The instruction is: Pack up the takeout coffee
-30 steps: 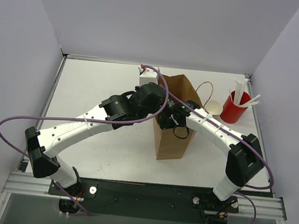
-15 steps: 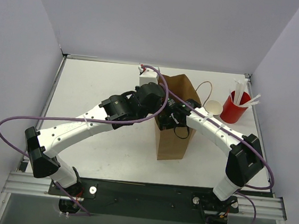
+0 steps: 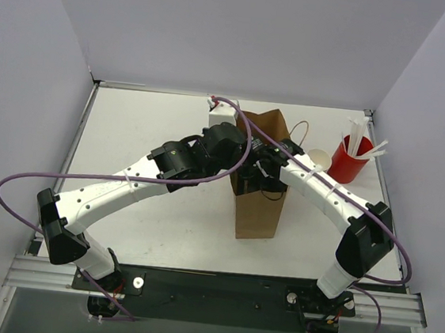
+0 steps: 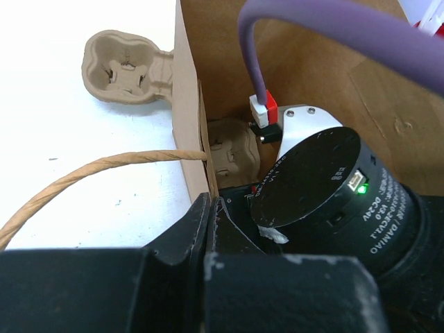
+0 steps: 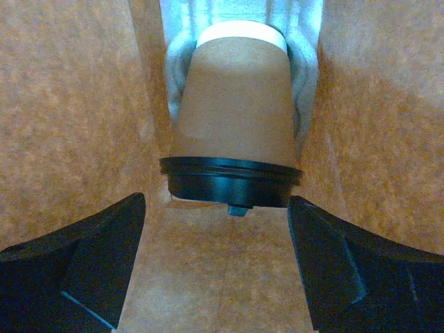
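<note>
The takeout coffee, a brown kraft cup with a black lid, sits deep inside the brown paper bag, its lid facing the right wrist camera. My right gripper hangs in the bag just short of the lid, open, with a finger on each side and neither touching the cup. My left gripper is shut on the bag's left wall at the rim. In the top view the cup is hidden by the bag and the arms.
A pulp cup carrier lies on the table outside the bag; another pulp piece shows inside it. A red cup with white sticks and a tan cup stand at the back right. The white block by the bag is part of my left wrist.
My right wrist has drawn back up and toward the rear of the bag mouth, and its fingers have come slightly closer together. The bag now stands straighter. The left arm has held still.
</note>
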